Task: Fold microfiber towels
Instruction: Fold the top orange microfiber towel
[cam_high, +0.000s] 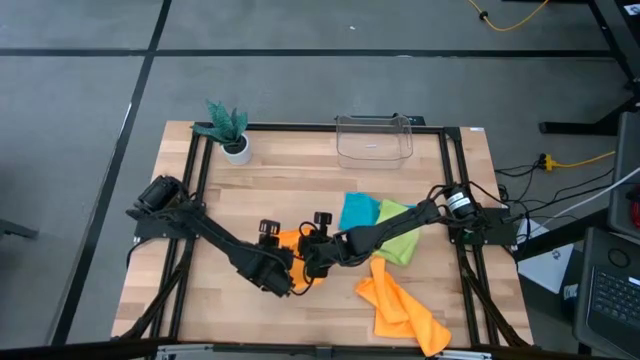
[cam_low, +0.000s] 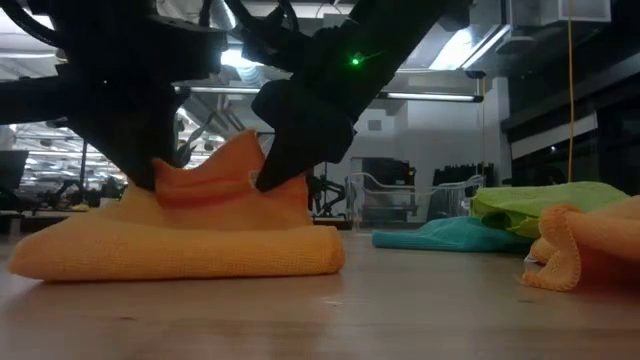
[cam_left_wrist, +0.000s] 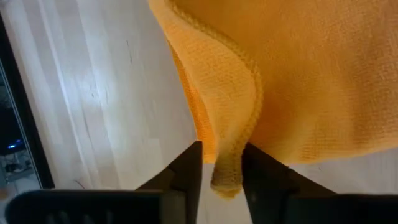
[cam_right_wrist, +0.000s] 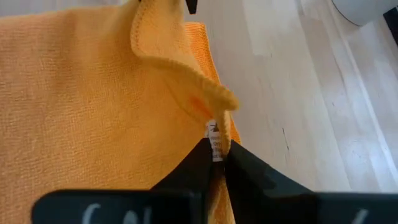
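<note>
Both claws pinch the orange towel (cam_high: 287, 243) hem near the desk's middle; soft, limp: grip corners.

— What do the arms look like?
— Both black, the left arm (cam_high: 215, 240) and the right arm (cam_high: 390, 228), jointed segments with knobs on the wrists.
— Any markings?
— A green light (cam_low: 354, 62) glows on one; black cables trail off the right base.

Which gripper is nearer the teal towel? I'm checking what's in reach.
Right. The right gripper sits just left of and nearer than the teal towel; the left gripper lies farther left, both at the folded orange towel.
</note>
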